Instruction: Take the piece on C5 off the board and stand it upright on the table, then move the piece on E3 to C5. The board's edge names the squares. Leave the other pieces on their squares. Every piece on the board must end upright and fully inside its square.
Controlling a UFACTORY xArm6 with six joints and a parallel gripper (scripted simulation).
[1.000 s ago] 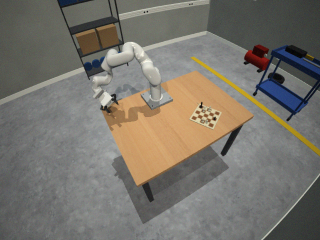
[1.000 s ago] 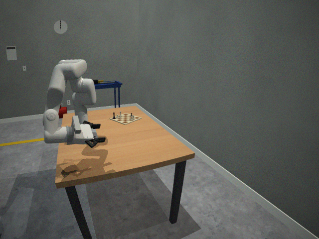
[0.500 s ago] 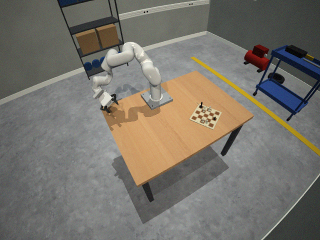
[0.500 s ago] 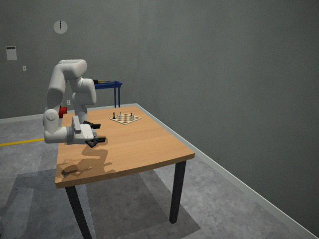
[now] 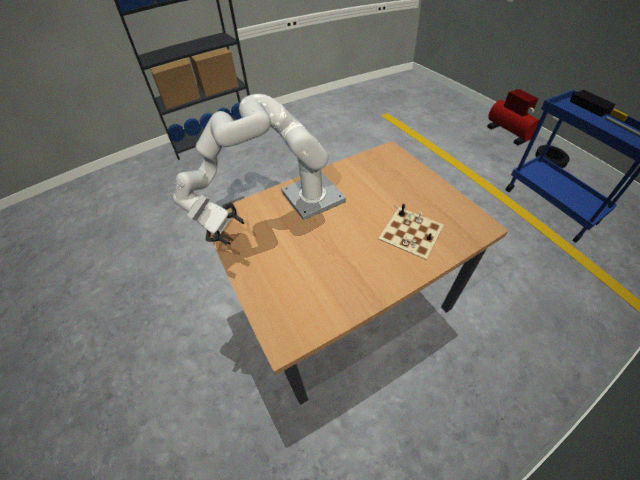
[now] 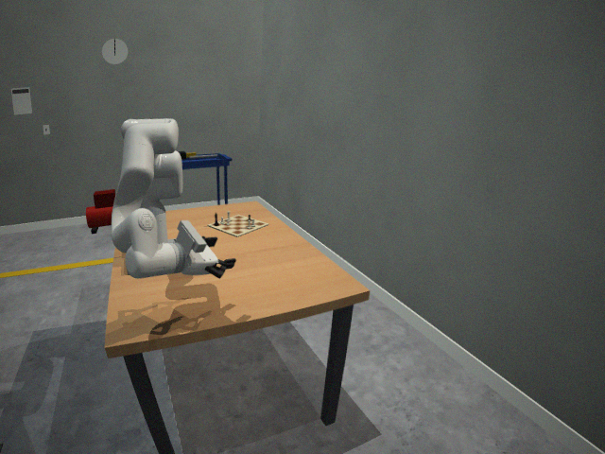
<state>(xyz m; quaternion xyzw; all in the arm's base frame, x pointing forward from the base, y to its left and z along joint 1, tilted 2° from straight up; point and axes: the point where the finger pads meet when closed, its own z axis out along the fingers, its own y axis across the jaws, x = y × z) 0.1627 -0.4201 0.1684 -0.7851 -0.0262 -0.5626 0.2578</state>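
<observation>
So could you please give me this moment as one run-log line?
gripper: open, empty | position: table corner, far from chessboard | black piece: upright on board

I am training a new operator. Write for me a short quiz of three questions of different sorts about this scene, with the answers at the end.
1. True or false: the gripper holds a chess piece.
2. Where does the black piece nearest the arm's base plate stand? A) on the chessboard B) on the table just off the board C) on the floor
3. Fill in: the gripper hovers over the table corner nearest the ____ rack, far from the board.

Key: 1 false, the fingers are open and hold nothing; 2 A; 3 shelf.
</observation>
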